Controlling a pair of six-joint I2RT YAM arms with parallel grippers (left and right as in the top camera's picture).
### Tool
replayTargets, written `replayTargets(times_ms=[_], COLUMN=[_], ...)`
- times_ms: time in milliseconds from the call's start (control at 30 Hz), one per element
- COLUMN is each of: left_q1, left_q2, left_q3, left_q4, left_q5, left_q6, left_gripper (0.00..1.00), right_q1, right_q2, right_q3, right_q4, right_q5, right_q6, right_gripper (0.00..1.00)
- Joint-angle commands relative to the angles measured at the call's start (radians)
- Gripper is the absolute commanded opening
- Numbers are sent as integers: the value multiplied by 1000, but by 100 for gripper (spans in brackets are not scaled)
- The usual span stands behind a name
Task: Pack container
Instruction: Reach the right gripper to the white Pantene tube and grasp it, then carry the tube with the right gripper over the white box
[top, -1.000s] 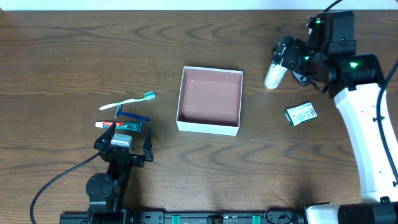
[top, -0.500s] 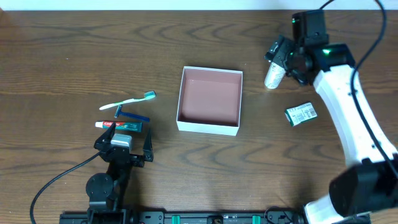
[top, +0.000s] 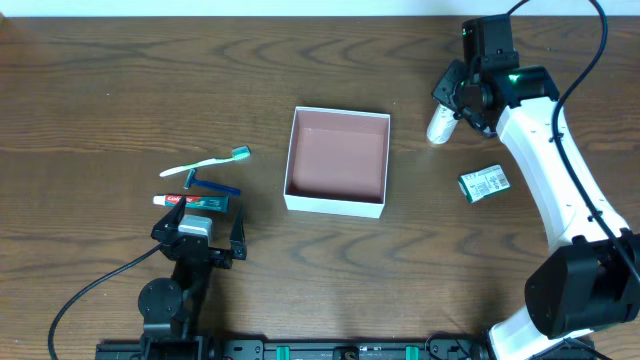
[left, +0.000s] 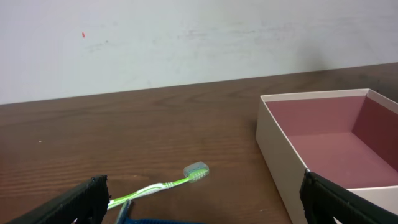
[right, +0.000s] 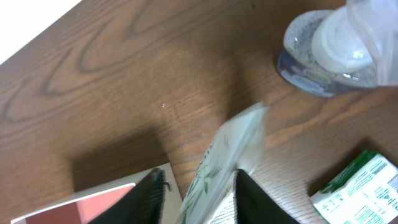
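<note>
The white box (top: 338, 203) with a pink inside stands mid-table, also in the left wrist view (left: 277, 146). My right gripper (top: 452, 97) hovers right of it, shut on a white pouch (right: 227, 155) with a green leaf print, which shows below the jaws (top: 438, 126). A green soap packet (top: 484, 183) lies nearer the front (right: 354, 186). The toothbrush (top: 205, 163), blue razor (top: 217, 186) and toothpaste (top: 195, 201) lie left of the box. My left gripper (top: 207, 243) hangs open in front of them, toothbrush (left: 165, 183) in view between its fingertips (left: 81, 202).
A small round bottle (right: 323, 50) with a clear cap stands on the table beyond the right gripper; the arm hides it from overhead. The table's far edge meets a white wall (left: 186, 37). The left arm's cable (top: 90, 290) trails to the front left.
The right arm's wrist has dropped and turned, and the forearm still runs down the right side. The pouch has hardly shifted. The left arm has not moved.
</note>
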Motion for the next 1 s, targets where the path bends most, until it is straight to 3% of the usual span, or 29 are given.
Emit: replayTargets(times_ms=[0, 67, 100, 500, 967], left_q1=[-3, -3, -3, -3, -3], left_q2=[-1, -1, -1, -1, -1], left_q3=[-21, -21, -21, -21, -21], left_q4=[-30, -30, -30, -30, -30], left_q5=[2, 2, 2, 2, 2], left_q6=[9, 9, 9, 9, 9], left_gripper=[98, 98, 98, 98, 98], right_q1=[3, 3, 3, 3, 77], right_q2=[-2, -2, -2, -31, -226], right_q3=[18, 18, 18, 44, 286], right_q4=[0, 0, 0, -33, -288], right_q5=[17, 17, 17, 3, -39], right_q6=[2, -16, -23, -256, -365], right_gripper=[22, 5, 1, 1, 1])
